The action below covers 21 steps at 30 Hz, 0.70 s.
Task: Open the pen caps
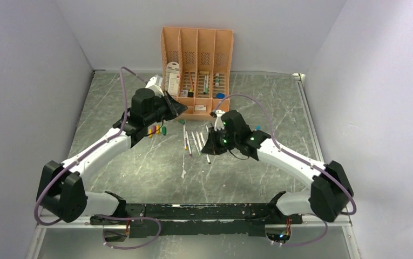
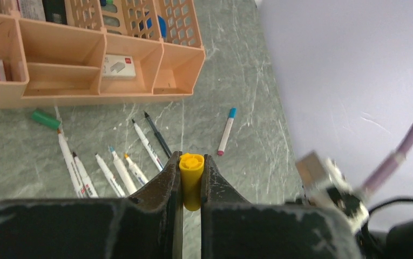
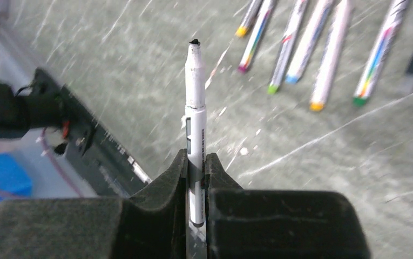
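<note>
From above, neither grasp can be read, because the left arm [image 1: 112, 141] and the right arm [image 1: 279, 156] cover what they carry. The left wrist view settles one: the left jaws are clenched on a yellow cap [image 2: 191, 181]. It is pinched between the fingers [image 2: 163, 189], with one end standing out past their tips. Held up there, it is clear of the worktop [image 2: 247, 81].

The right wrist view settles the other: the right jaws grasp a pen [image 3: 195, 108] low on its barrel. Its bare dark tip [image 3: 194, 42] points away from the fingers [image 3: 167, 186].

Only the top view shows a few loose caps [image 1: 154, 130] lying beside the left forearm. Both the top view and the left wrist view make out a green cap [image 2: 46, 119] just in front of the organiser [image 2: 112, 70]. More pens [image 1: 196, 141] lie in a row on the worktop between the two wrists. In the right wrist view their coloured ends [image 3: 316, 106] show.

Both arms reach forward from the near edge and bend inward. The left wrist is raised near the organiser's front left corner. The right wrist is over the right end of the row.
</note>
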Motion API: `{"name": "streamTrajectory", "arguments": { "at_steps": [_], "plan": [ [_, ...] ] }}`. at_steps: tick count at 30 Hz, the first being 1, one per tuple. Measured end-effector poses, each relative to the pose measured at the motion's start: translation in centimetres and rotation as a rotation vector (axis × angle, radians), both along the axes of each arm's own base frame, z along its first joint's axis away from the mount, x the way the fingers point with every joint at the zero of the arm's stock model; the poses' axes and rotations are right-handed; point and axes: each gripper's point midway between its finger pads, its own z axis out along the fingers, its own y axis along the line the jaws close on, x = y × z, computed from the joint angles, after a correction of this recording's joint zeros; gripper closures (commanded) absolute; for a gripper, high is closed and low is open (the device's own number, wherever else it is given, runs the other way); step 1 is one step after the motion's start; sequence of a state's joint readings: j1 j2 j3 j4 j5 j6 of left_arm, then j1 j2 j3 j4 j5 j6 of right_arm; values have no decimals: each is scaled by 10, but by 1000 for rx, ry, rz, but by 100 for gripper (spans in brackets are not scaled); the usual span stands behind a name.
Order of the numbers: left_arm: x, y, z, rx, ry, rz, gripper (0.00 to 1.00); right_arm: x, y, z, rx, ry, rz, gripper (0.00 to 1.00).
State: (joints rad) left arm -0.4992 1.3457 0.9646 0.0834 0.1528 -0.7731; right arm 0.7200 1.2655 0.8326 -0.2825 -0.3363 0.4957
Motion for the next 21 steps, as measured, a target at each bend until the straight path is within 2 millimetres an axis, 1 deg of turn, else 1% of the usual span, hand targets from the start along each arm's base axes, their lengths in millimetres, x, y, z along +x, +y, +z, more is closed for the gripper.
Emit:
{"name": "streamTrajectory", "arguments": {
  "at_steps": [2, 5, 7, 10, 14, 16, 18, 21],
  "plan": [
    [-7, 4, 0, 7, 2, -1, 92, 19, 2, -2, -57, -27, -25, 100],
    [-18, 10, -8, 27, 28, -4, 92, 47, 6, -12, -140, -52, -52, 100],
    [-26, 15, -18, 46, 55, -5, 92, 64, 7, -26, -204, -58, -65, 100],
    [-36, 20, -28, 68, 86, -7, 92, 83, 5, -51, -303, -54, -78, 100],
    [-42, 24, -28, 80, 90, -10, 92, 102, 1, -80, -405, -46, -86, 100],
    [-43, 25, -25, 81, 84, -10, 92, 109, -2, -89, -442, -47, -90, 99],
    [-44, 26, -25, 83, 84, -11, 92, 116, -2, -96, -470, -50, -92, 95],
    [-45, 27, -28, 90, 94, -11, 92, 123, -3, -103, -495, -53, -93, 85]
  ]
}}
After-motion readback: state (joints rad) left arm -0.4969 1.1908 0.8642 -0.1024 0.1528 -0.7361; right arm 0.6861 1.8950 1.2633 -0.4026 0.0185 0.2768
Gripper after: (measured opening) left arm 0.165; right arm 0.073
